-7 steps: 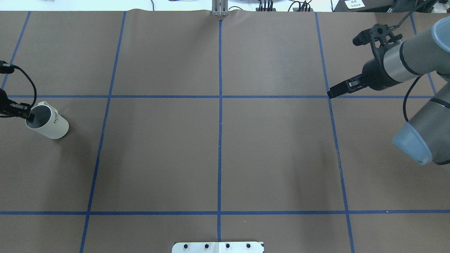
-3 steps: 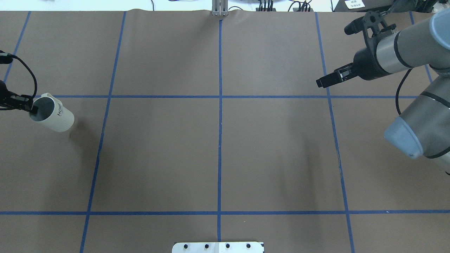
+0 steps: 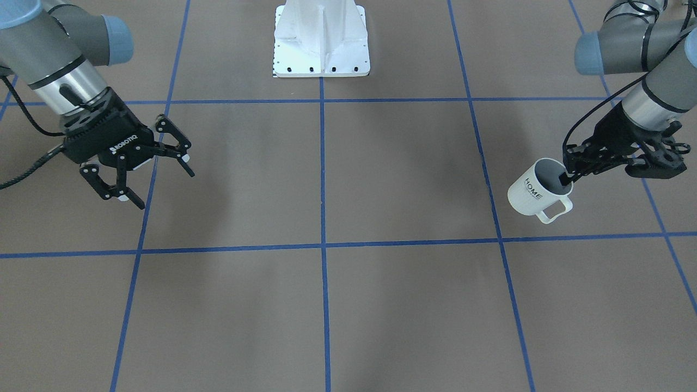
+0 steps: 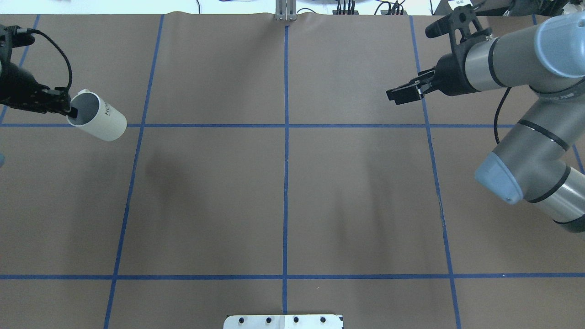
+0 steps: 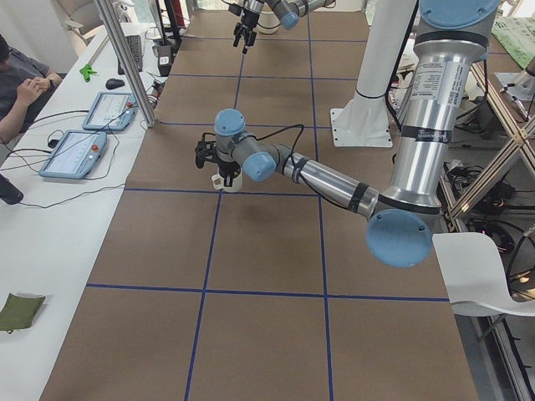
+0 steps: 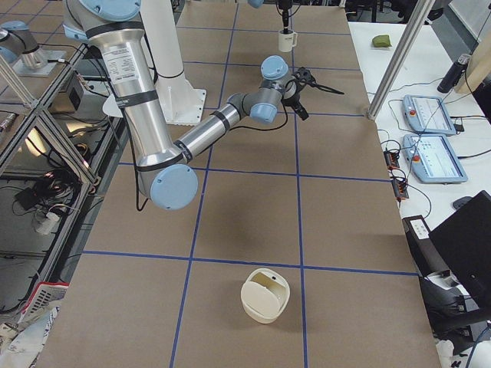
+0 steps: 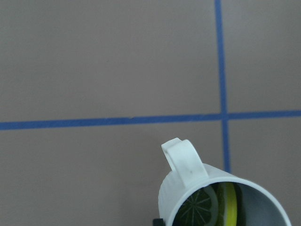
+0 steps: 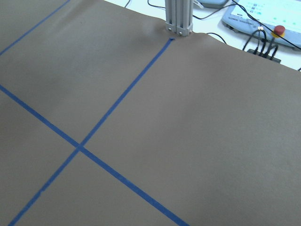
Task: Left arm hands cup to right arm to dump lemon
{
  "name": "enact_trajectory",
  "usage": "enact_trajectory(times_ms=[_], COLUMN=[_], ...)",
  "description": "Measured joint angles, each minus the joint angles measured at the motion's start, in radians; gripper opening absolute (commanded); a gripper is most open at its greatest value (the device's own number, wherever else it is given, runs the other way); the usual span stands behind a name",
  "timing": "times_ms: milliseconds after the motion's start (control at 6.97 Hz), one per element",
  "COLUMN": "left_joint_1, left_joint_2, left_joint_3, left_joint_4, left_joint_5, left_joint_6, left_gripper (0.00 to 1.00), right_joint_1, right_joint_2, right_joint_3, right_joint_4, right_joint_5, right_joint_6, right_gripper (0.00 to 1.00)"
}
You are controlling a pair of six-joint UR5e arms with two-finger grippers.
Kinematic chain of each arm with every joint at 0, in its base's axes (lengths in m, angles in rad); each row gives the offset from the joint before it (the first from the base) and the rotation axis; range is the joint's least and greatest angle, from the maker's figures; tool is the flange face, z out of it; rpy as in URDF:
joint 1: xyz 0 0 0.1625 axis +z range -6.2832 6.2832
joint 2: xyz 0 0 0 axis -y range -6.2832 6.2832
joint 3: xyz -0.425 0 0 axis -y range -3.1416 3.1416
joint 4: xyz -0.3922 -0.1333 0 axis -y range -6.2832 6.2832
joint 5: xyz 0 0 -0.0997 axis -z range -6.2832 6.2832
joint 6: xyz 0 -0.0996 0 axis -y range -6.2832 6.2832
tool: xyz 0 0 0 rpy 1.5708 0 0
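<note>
**One cup, one lemon, two end effectors well apart**

The left end effector [image 3: 567, 176] is clamped on the rim of the single white cup [image 3: 531, 194], one finger inside and one outside. The cup hangs tilted above the counter [image 3: 381, 174] on the robot's left side, handle toward the operators. One lemon [image 7: 228, 203] lies inside it. The right end effector [image 3: 163, 187] hovers far across the counter, its fingers spread apart and holding nothing. Blue tape lines [image 4: 285, 183] grid the counter between them. One cream container [image 6: 265, 295] sits at the robot's right end. Two touch panels [image 5: 104, 111] and a person [image 5: 21, 79] are at the side bench.
</note>
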Motion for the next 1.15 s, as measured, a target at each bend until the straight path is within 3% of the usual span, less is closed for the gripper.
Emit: enact_trajectory(times_ms=[430,574,861,1148], left_joint_1=[0.005,0.017,0.058,0.113], left_joint_2=[-0.207,-0.261,-0.368,-0.430], left_joint_3=[-0.008,-0.005,0.020,0.036], left_joint_4=[0.144,0.157,0.163,0.163], left_joint_5=[-0.046,-0.053,-0.059,-0.060], left_joint_6=[-0.198,-0.284,-0.447,-0.524], left_gripper=[0.00,0.00,0.00,0.00], right_joint_1=[-0.071,-0.107,-0.239,-0.350], right_joint_2=[0.130,0.142,0.152,0.198], right_joint_3=[-0.038,-0.041,-0.046,-0.065], right_joint_4=[0.012,0.036,0.141,0.187], right_joint_5=[-0.056,-0.137,-0.396,-0.573], right_joint_6=[-0.130,-0.162,-0.189,-0.193], right_gripper=[1.00,1.00,1.00,1.00])
